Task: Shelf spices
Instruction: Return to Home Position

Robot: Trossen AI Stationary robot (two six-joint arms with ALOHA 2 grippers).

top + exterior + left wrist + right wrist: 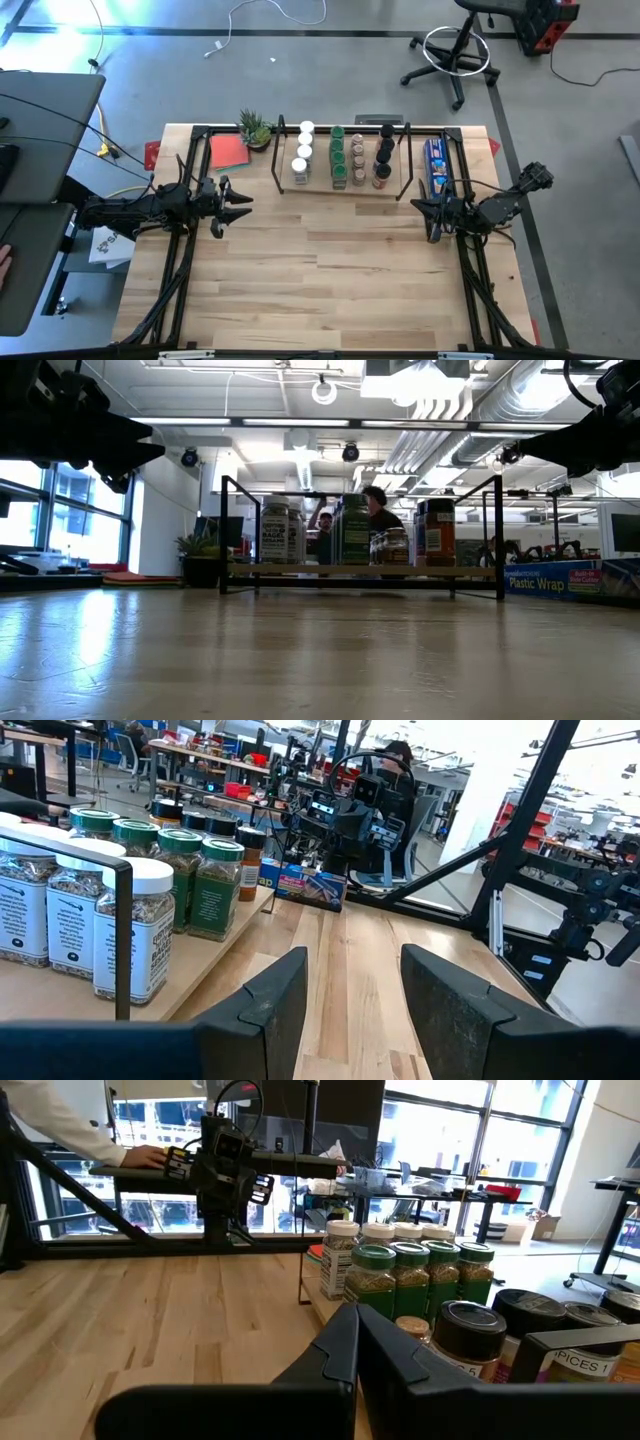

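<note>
The spices [340, 158] stand on the shelf [320, 187] at the worktop's far edge. My left gripper [242, 206] hangs spread and my right gripper [417, 206] pressed together, seemingly near the shelf's rail. A careless swing there could topple jars.

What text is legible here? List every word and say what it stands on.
"Plastic Wrap": the long blue box, low view.
"PICES 1", start cut off: a spice jar, right wrist view.
"BAGEL": a white-lidded jar, low view.
The rest of the labels on the white-lidded jars and green-lidded jars: too blurred to read.
</note>
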